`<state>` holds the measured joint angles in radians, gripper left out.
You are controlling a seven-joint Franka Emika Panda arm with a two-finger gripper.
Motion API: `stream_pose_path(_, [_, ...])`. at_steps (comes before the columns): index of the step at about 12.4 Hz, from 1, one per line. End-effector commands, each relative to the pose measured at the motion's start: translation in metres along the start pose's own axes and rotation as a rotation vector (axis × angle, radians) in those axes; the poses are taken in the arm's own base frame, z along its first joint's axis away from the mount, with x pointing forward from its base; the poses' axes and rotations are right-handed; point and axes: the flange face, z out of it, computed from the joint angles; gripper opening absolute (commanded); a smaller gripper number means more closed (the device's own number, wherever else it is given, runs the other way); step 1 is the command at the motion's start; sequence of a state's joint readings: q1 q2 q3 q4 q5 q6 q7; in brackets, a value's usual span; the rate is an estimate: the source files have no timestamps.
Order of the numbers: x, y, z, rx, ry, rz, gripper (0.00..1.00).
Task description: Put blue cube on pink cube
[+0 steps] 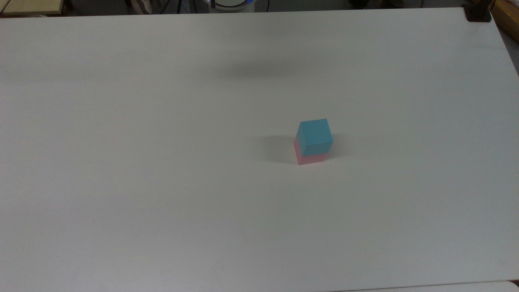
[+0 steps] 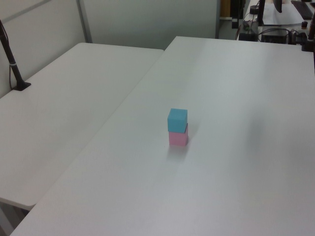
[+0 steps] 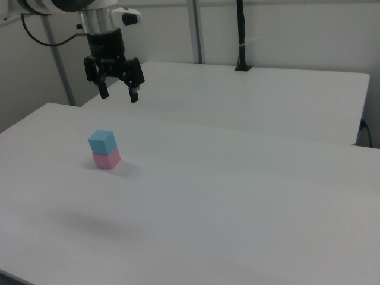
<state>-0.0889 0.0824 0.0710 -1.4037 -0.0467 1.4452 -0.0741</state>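
Observation:
The blue cube rests on top of the pink cube, slightly offset, on the white table. In the right view my gripper hangs high above the table, up and behind the stack, well apart from it. Its two black fingers are spread open with nothing between them.
A second white table adjoins this one in the left view's left. A black post is clamped to it. A black clamp sits at the top view's upper right corner.

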Motion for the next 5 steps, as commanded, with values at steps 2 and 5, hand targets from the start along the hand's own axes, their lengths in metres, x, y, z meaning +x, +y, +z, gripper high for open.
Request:
stream_pose_path(2, [-0.0130, 0.0115, -0.0043, 0.013, 0.001, 0.018, 1.00])
stream_pose_path(5, [-0.0121, 0.0125, -0.0039, 0.013, 0.004, 0.018, 1.00])
